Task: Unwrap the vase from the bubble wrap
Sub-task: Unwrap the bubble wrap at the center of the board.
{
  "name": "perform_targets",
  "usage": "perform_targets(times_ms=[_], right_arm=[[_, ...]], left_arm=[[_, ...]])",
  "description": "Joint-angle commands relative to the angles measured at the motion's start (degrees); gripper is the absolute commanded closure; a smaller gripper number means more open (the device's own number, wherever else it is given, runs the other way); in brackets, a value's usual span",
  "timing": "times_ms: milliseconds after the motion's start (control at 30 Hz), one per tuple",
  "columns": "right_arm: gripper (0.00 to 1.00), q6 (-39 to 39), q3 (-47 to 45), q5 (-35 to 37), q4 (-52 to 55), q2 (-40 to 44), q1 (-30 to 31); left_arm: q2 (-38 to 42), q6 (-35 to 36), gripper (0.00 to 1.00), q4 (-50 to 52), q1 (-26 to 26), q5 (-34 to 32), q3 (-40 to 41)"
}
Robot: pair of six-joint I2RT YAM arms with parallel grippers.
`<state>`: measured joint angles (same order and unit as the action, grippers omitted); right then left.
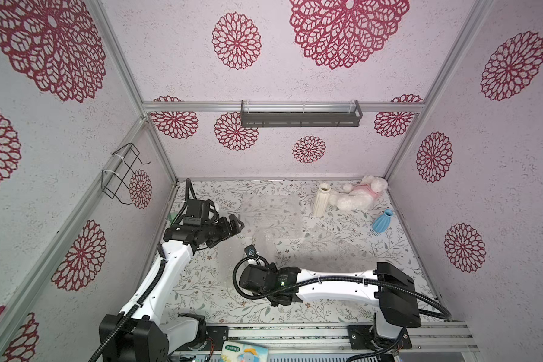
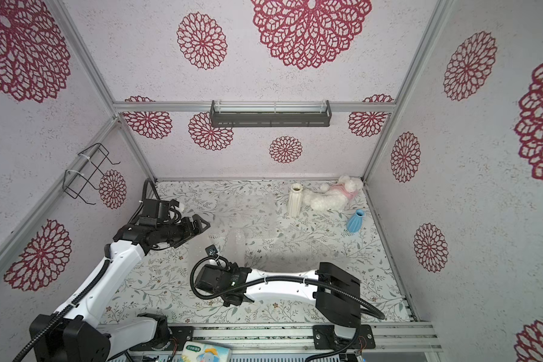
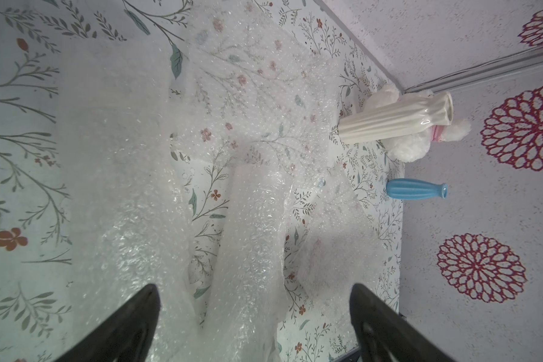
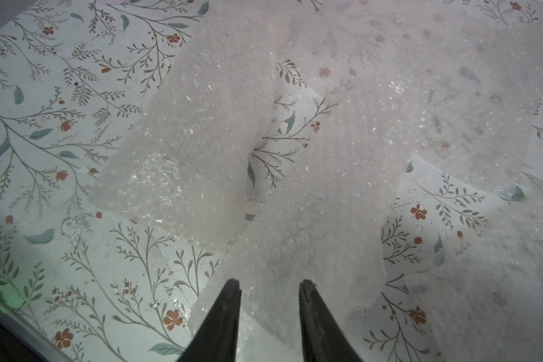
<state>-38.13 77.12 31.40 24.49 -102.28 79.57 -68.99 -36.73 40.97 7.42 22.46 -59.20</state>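
Note:
Clear bubble wrap (image 1: 270, 216) (image 2: 245, 216) lies in loose, crumpled sheets and rolls across the middle of the floral table. A white ribbed vase (image 1: 321, 200) (image 3: 395, 119) stands bare just behind it. A small blue vase (image 1: 383, 222) (image 3: 414, 189) stands bare to its right. No vase shows inside the wrap. My left gripper (image 1: 237, 224) (image 3: 254, 286) is open, well above the wrap's left edge, with a roll of bubble wrap (image 3: 248, 244) ahead between its fingers. My right gripper (image 4: 270, 282) points down at the wrap's near edge, its jaws partly apart with a fold of bubble wrap (image 4: 311, 219) between them. In both top views its wrist hides it.
A white plush toy (image 1: 361, 196) lies behind the vases in the back right corner. A grey shelf (image 1: 300, 116) hangs on the back wall and a wire rack (image 1: 123, 172) on the left wall. A printed packet (image 1: 243, 352) sits below the front rail.

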Motion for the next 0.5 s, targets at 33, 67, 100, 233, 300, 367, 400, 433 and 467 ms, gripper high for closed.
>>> perform_targets(times_ms=[33, 67, 100, 233, 300, 367, 400, 433, 467], right_arm=[[0.68, -3.6, 1.98, 1.59, 3.5, 0.32, 0.19], [0.68, -3.79, 1.79, 1.5, 3.57, 0.33, 0.23], [0.68, -4.14, 1.69, 1.42, 3.78, 0.42, 0.24], [0.68, -5.02, 0.6, 1.38, 3.82, 0.98, 0.28], [0.69, -5.28, 0.1, 1.39, 3.64, 1.22, 0.24], [0.7, -5.41, -0.11, 1.42, 3.61, 1.22, 0.23], [0.71, -5.56, -0.27, 1.4, 3.63, 1.25, 0.23], [0.72, -5.68, -0.4, 1.36, 3.59, 1.23, 0.22], [0.72, -5.8, -0.59, 1.36, 3.55, 1.22, 0.25]], left_arm=[[1.2, -0.8, 0.04, -2.9, -0.92, 3.68, 1.19], [1.33, -0.8, 0.04, -2.83, -0.92, 3.35, 1.4], [1.61, -0.88, 0.04, -2.83, -0.89, 3.14, 1.58], [2.24, -0.96, 0.04, -3.03, -0.92, 2.79, 2.05], [2.28, -1.06, 0.04, -3.17, -0.92, 2.84, 2.11], [2.28, -1.08, 0.04, -3.33, -0.95, 2.79, 2.16], [2.28, -1.08, 0.04, -3.28, -0.96, 2.78, 2.25], [2.28, -1.13, 0.04, -3.28, -0.92, 2.86, 2.36], [2.28, -1.16, 0.04, -3.27, -0.92, 2.99, 2.4]])
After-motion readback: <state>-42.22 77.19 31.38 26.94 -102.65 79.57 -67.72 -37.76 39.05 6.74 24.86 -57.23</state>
